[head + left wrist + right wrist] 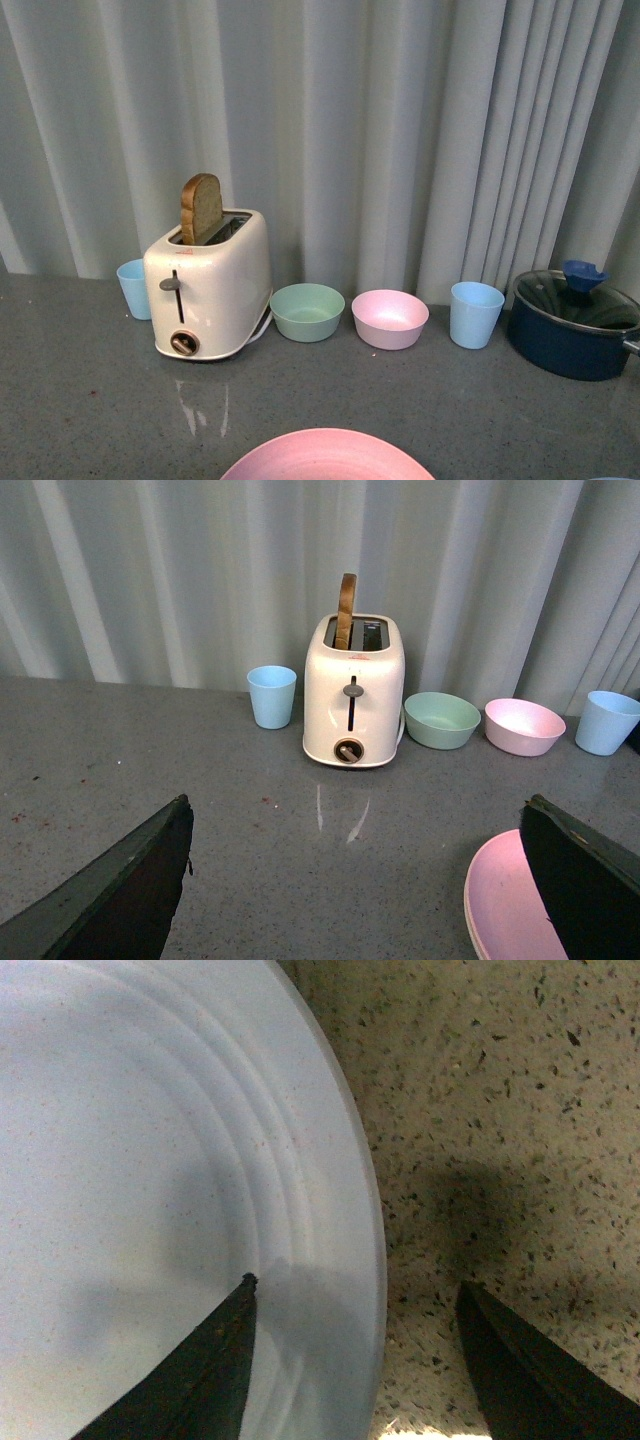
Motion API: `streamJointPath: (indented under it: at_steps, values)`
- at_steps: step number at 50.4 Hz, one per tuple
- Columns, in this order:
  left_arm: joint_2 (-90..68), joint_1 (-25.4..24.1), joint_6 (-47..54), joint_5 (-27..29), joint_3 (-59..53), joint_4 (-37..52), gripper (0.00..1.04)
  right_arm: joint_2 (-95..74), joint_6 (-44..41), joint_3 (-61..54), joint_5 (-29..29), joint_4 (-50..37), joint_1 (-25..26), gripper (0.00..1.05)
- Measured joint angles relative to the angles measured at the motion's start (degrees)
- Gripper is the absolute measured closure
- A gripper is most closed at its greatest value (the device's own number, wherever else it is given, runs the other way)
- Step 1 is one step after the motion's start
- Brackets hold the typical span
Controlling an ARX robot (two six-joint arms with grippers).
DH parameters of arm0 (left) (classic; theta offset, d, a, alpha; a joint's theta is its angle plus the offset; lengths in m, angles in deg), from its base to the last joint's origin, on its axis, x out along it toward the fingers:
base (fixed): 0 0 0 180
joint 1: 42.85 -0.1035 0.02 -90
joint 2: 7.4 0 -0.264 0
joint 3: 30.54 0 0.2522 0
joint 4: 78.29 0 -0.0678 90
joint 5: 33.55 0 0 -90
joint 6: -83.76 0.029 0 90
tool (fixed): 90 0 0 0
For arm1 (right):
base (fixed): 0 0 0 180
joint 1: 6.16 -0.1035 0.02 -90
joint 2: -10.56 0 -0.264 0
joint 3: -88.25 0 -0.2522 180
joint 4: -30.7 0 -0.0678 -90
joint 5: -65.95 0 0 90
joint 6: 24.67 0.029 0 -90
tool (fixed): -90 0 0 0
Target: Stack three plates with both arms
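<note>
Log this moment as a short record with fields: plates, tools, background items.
pink plate: flat on the counter, close to the robot
light blue plate: on the counter under the right tool
cream plate: not in view
left tool: open, empty
right tool: open, straddling the light blue plate's rim
back row: toaster with bread, green bowl, pink bowl, two blue cups, lidded pot

**Three Lenses on One Grey Counter**

The front camera looks at a downward angle from above the near edge of the counter (pixel 480 400) toward the curtain (pixel 400 130) behind its back edge, at middle range. The left wrist camera sits higher and further left, facing the same way. Both views share the toaster (pixel 207 290), the green bowl (pixel 307 312), the pink bowl (pixel 390 318) and the pink plate (pixel 325 456) at the near edge. The right wrist camera looks straight down, very close, on the rim of the light blue plate (pixel 150 1160).
</note>
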Motion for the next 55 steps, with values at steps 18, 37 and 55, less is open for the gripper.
streamJointPath:
  at_steps: [18, 37, 55]
  values:
    - [0.0, 0.0, 0.0, 0.0, 0.0, 0.0, 0.07, 3.1, -0.4, -0.8, 4.6, 0.3, 6.3, 1.00]
    - [0.0, 0.0, 0.0, 0.0, 0.0, 0.0, 0.07, 17.6, 2.5, -2.1, 13.4, 5.6, 7.1, 1.02]
    - [0.0, 0.0, 0.0, 0.0, 0.0, 0.0, 0.07, 31.7, 17.9, -2.1, 18.5, 6.8, -5.4, 1.02]
